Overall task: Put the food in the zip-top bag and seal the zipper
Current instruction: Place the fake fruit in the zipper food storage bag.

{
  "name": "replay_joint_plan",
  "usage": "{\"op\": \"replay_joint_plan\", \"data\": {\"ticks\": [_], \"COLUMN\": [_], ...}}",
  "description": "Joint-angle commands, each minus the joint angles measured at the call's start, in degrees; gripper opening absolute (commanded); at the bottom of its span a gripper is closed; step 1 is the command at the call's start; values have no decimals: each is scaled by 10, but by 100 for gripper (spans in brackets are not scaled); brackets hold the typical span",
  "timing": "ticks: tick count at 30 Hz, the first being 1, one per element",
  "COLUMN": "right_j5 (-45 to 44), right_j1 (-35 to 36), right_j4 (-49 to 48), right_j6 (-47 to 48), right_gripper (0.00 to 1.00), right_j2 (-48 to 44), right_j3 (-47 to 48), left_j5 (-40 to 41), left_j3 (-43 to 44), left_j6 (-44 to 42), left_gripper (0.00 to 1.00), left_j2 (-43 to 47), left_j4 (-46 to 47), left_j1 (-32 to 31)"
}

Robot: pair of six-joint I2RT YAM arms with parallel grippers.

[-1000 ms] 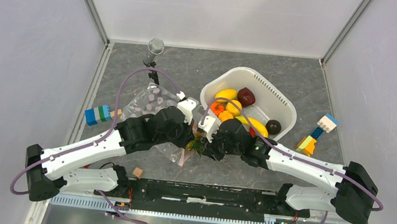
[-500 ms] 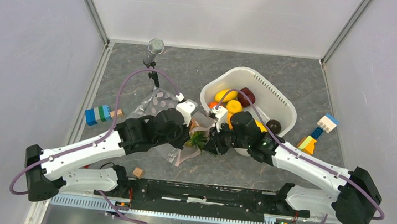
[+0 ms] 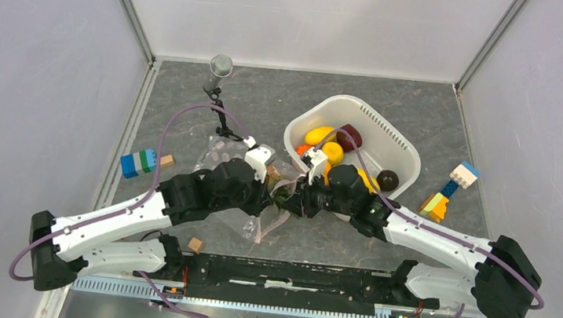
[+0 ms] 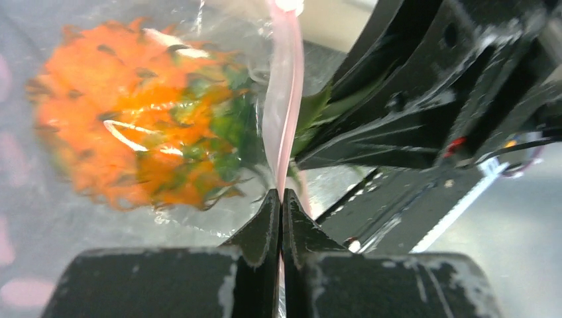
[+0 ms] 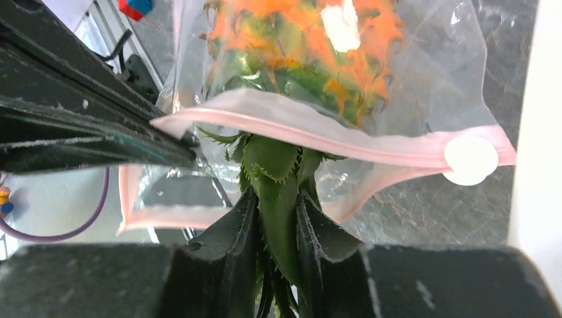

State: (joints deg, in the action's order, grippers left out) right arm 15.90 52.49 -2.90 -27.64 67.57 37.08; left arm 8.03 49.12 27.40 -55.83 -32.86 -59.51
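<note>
Toy pineapple (image 5: 301, 40) body-first in bag (image 5: 437, 73), leafy crown (image 5: 278, 192) toward right fingers (image 5: 232, 242).

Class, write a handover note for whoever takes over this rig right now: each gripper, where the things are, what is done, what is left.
Left gripper: shut on the zipper, holding the bag open.
Right gripper: shut on the leaves of the pineapple, whose body is inside the bag mouth.
Other food: in the tub.
Done: pineapple almost bagged.
Left: release it, bag the rest, seal the zipper.
</note>
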Motion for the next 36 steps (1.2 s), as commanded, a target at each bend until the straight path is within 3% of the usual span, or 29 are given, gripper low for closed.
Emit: {"op": "replay_joint_plan", "data": {"ticks": [1,3,7,11,15,20,23,25,29,33,36], "right_j5": [-76,-139,-183,-164,-161,-270,-255,-252,-266,-238,-182], "right_j1": [34,48,51,56,56,58,63,83,129,142,141], "right_j4": [-103,-109,-172,-257,-228,-227,-305,-276,-167,-155,-139], "right_j6": [-2,-30,-132,-146,-174,-239,-233,-185,-104,-30,10], "right_gripper": [0,0,0,0,0,0,1,4,18,62,78], "right_j2": [-7,-4,-2,3,16,-7,6,33,86,79,50], "right_j3": [26,20,-11,-33,-10,-34,-47,3,95,100,100], "left_j5": [-24,-14,6,15,22,5,-6,6,60,101,144], "left_j3": [-7,-4,-12,-25,-42,-49,-55,-45,-19,5,21], "left_j6": [100,111,124,132,129,137,143,144,154,159,165], "left_gripper": [2,2,2,2,2,2,2,2,2,2,2], "left_j2": [35,35,39,54,80,78,81,79,87,106,123], "left_j4": [88,93,106,118,144,155,189,190,168,155,124], "left_j1": [-3,-3,-3,-3,-3,-3,-3,-3,-3,-2,0]}}
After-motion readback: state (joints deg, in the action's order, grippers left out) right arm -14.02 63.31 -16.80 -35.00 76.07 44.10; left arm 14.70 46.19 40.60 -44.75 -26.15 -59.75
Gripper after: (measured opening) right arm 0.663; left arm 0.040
